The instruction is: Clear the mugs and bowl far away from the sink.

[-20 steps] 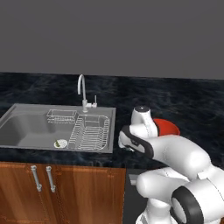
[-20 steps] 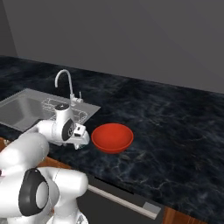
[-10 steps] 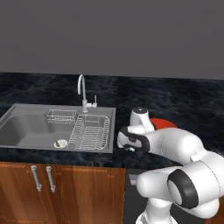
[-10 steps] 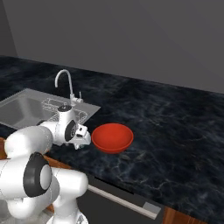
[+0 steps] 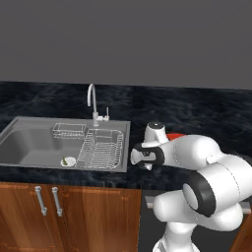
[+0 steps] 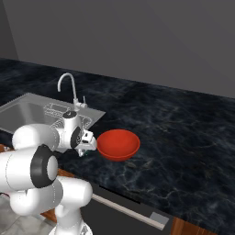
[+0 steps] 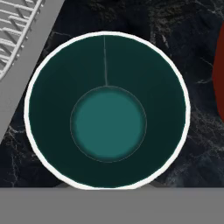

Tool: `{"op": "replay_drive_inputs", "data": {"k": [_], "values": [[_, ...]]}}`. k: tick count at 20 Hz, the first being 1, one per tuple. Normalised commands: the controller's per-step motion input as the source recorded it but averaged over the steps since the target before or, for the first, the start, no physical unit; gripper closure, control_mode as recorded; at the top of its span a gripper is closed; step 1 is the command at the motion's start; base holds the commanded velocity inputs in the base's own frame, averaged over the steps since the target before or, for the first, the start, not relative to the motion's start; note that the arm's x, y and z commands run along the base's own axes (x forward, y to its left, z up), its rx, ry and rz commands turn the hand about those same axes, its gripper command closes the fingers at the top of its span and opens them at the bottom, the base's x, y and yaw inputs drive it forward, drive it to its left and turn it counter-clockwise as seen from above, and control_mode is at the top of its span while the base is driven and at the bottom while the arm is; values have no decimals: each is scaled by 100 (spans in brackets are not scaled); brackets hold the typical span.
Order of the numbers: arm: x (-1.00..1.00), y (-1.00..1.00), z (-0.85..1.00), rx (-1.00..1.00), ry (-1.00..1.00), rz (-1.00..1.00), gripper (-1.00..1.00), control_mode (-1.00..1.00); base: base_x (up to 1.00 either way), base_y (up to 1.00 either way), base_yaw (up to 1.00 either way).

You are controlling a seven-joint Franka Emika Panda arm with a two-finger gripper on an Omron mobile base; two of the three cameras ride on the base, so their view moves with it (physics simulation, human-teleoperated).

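1. Left base view, far left: the sink (image 5: 29, 147) is set into the dark marbled counter (image 6: 183, 137). The basin holds a wire dish rack (image 5: 102, 146) and a small wire basket (image 5: 69, 130). A small white dish is visible in the basin.
2. Hand view, centre: the mug (image 7: 108, 116) stands upright on the counter, just beside the sink's right edge. Its teal-green interior is empty.
3. The gripper (image 5: 141, 165) hangs directly over the mug. Whether the jaws are wide, narrow or closed on the mug cannot be told.
4. Right base view, right of the gripper: the red bowl (image 6: 118, 144) sits on the counter near the mug but apart from it. It is empty.
5. Progress, as a judgement: neither item is cleared. Both stand close to the sink. The mug is the step in hand, and the bowl follows.
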Motion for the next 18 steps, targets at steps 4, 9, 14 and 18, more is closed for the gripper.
{"op": "replay_drive_inputs", "data": {"k": [4, 9, 14, 18], "values": [[41, 2, -28, 0, 0, 0, 100, -100, 0, 0, 0], [-18, 16, -3, 0, -8, 0, 100, -100, 0, 0, 0], [-51, 18, 43, 0, -5, 0, 100, -100, 0, 0, 0], [-46, 0, 100, 0, 6, 0, 100, -100, 0, 0, 0]]}}
